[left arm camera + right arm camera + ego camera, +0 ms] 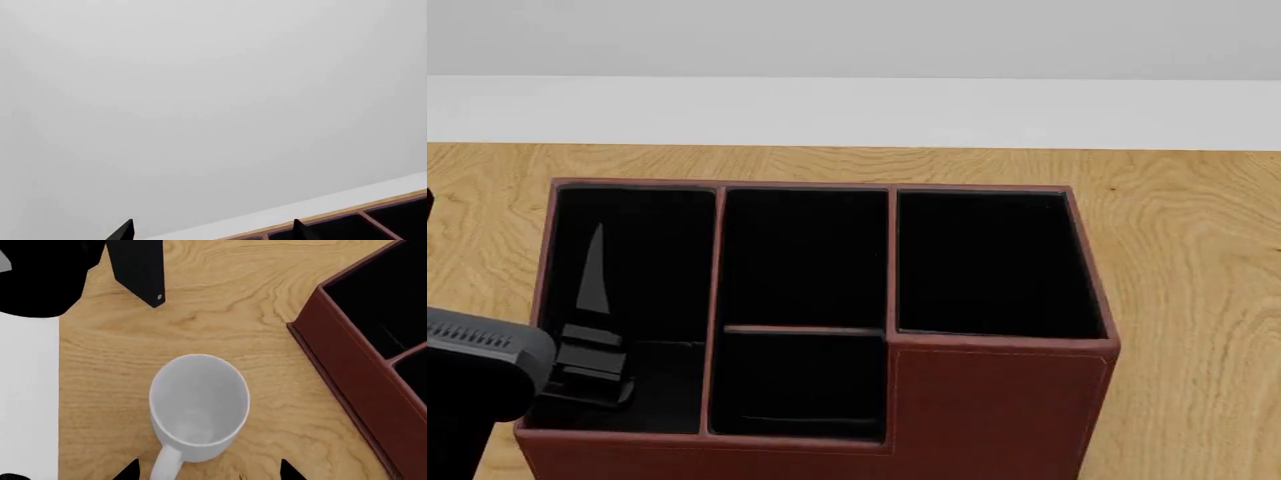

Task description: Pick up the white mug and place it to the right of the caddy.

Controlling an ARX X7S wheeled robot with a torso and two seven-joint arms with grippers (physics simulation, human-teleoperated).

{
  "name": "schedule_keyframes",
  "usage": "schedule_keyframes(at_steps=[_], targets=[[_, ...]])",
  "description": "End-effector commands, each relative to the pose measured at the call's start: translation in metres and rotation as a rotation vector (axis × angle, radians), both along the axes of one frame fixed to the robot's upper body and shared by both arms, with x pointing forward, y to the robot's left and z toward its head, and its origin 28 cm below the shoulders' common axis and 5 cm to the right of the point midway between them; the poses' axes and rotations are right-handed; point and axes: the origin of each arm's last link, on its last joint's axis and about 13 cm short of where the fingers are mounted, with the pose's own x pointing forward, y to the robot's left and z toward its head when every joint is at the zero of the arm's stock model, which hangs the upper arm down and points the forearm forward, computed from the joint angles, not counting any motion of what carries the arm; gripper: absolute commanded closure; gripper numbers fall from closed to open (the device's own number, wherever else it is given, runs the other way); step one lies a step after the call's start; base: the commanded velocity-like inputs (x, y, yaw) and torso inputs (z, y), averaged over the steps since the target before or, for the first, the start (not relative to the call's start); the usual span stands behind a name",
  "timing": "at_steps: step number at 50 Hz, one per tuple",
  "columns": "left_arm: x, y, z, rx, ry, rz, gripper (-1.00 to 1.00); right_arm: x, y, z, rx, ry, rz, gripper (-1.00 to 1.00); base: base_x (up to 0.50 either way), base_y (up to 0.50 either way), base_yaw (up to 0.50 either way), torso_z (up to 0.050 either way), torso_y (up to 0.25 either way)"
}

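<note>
Right wrist view: unmarked white mug [199,405] upright beside caddy [363,375]; right gripper [208,471] spread wide, empty.

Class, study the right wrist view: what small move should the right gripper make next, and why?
Probably lower the right gripper straight down and close it on the white mug. The mug stands upright on the wooden table, apart from the caddy, and the open fingertips already straddle its handle side.
</note>
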Motion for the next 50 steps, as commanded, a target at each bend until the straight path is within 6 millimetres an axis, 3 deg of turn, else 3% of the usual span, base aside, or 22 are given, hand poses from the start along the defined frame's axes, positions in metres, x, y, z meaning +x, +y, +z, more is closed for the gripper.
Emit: schedule_keyframes(at_steps=[1, 50], targets=[[0.0, 0.0, 0.0, -0.002, -0.002, -0.003, -1.0, 0.006, 0.002, -0.01, -0.013, 0.038, -0.001, -1.0, 0.0, 0.0, 0.0, 0.0, 0.0], [0.001, -0.002, 0.004, 0.001, -0.014, -0.013, -1.0, 0.019, 0.014, -0.047, -0.06, 0.194, 0.02, -1.0, 0.0, 0.0, 0.0, 0.0, 0.0]])
